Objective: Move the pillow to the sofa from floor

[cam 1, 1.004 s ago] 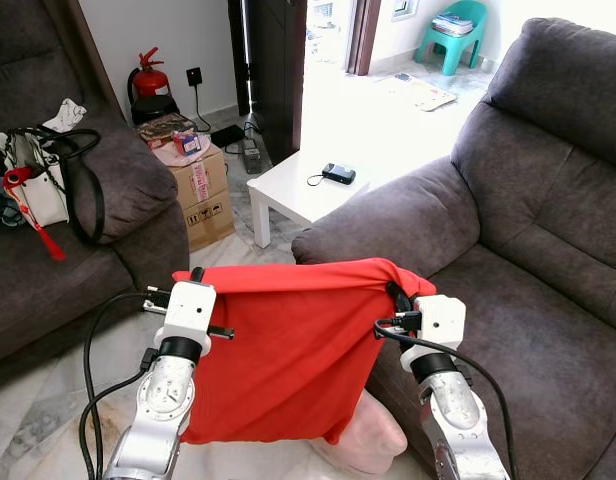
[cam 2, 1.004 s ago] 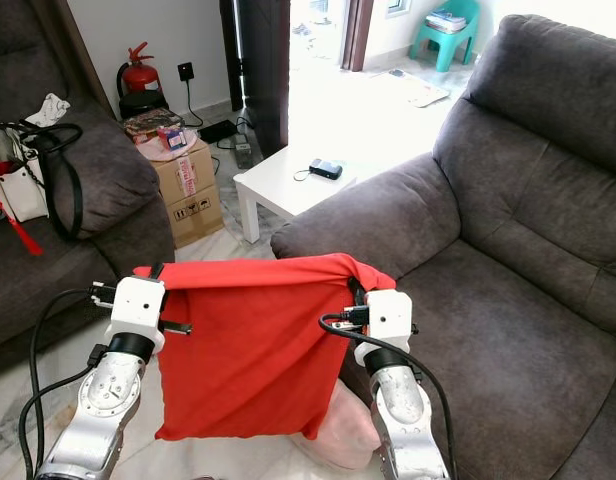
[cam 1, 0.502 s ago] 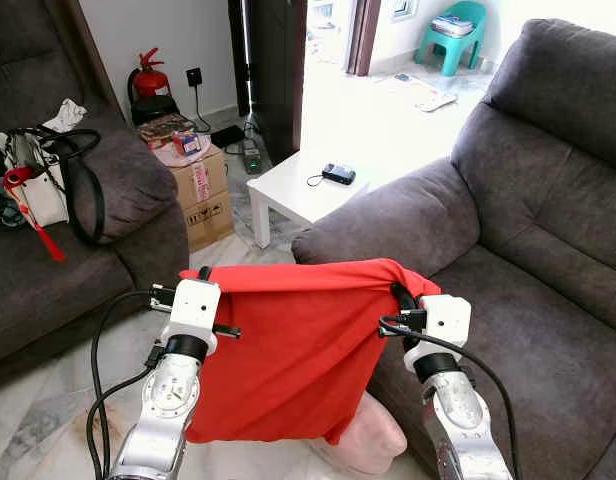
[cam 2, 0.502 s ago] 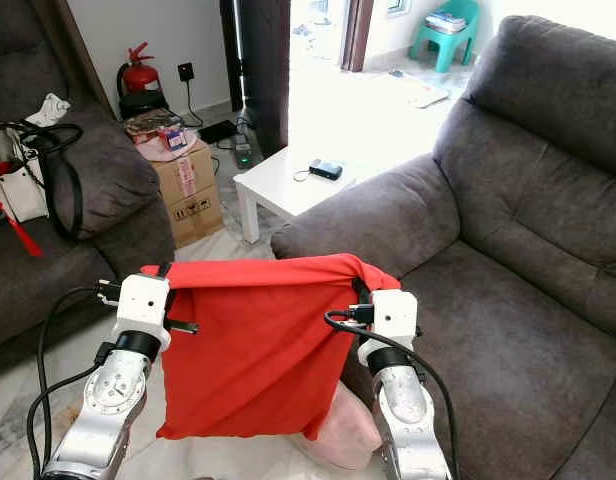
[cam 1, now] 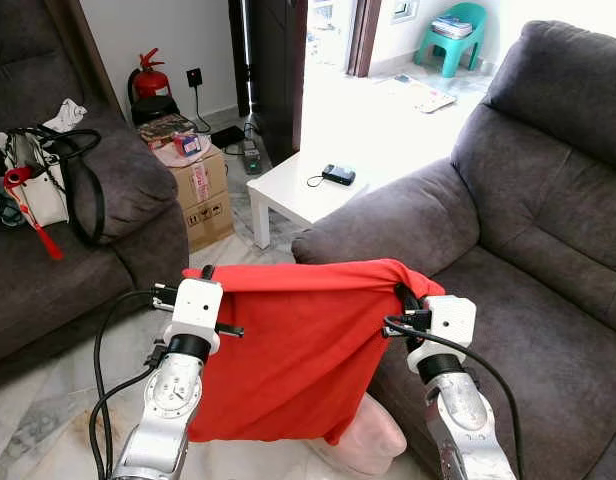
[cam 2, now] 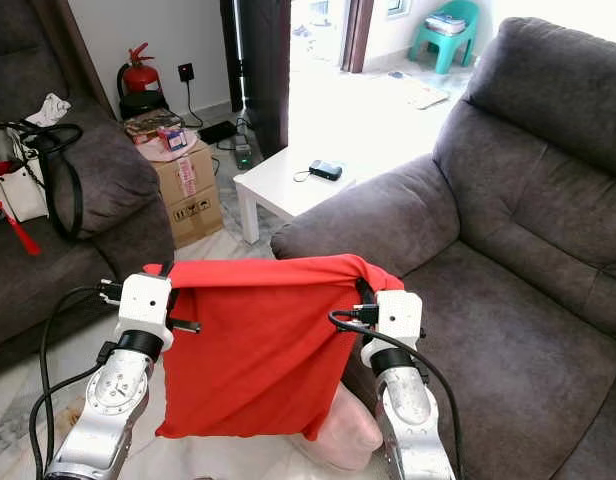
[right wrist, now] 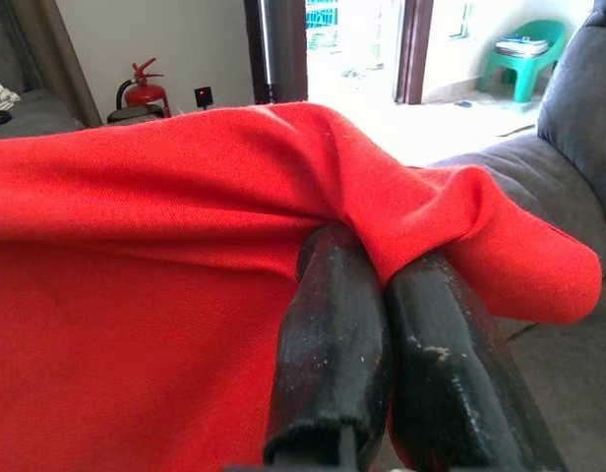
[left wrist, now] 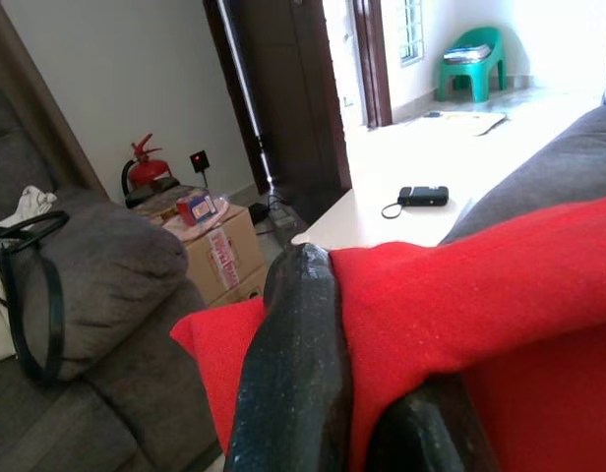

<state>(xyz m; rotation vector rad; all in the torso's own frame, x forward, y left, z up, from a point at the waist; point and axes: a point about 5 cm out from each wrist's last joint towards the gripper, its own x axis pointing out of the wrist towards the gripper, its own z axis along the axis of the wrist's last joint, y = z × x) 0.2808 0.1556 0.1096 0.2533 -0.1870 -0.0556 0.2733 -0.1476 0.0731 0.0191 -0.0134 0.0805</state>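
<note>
Pillow (cam 1: 288, 360), red, limp and flat like a slack cover, is being held off the floor (cam 1: 48, 420), stretched between the two grippers and hanging down below them; its top edge is being kept taut from one gripper to the other

Left gripper (left wrist: 333, 393): black fingers (left wrist: 293, 374) are being pressed together on the pillow's upper left corner, red fabric pinched between them

Right gripper (right wrist: 382, 354): fingers (right wrist: 328, 334) are being clamped on the upper right corner, with a fold of red cloth bunched over and just beyond the tips

Sofa (cam 1: 528, 250), dark grey, is being faced just to the right of the right gripper; its armrest is lying directly beyond that gripper, the seat cushion beside and below it

Pink cushion (cam 1: 373, 440) is lying on the floor under the right gripper, partly covered by the pillow's lower hanging edge

White low table (cam 1: 298, 190), with a small dark device (cam 1: 339, 174) on it, is standing beyond both grippers

Cardboard box (cam 1: 200, 195) and red fire extinguisher (cam 1: 150, 80) are standing farther off, beyond the left gripper

Second grey sofa (cam 1: 68, 250), with a white handbag (cam 1: 33, 185) on it, is standing to the left of the left gripper
</note>
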